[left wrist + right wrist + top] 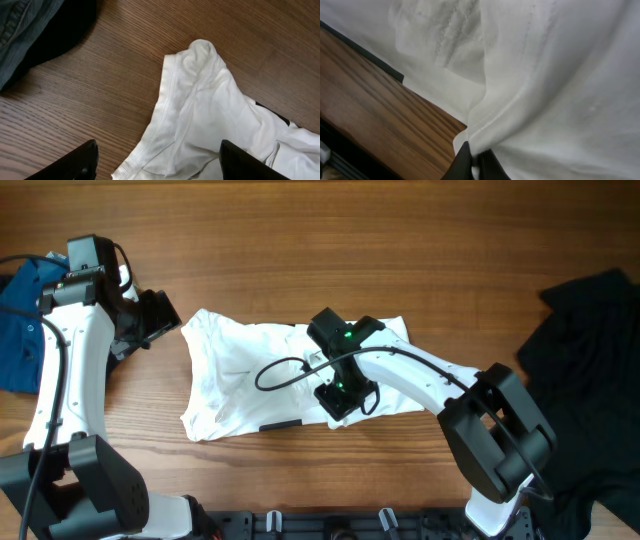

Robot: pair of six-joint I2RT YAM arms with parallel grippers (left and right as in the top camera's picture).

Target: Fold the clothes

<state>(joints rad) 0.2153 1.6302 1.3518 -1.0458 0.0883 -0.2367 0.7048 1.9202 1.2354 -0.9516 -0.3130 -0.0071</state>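
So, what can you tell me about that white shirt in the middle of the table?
The white T-shirt looks like soft cotton, with stitched hems and bits of black print showing at its edges. It lies crumpled and partly folded on the wooden table. The right claw is shut on a hemmed edge, pinching it.

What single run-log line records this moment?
right pincer: shut on white T-shirt hem | left pincer: open over its edge | fold: partly made
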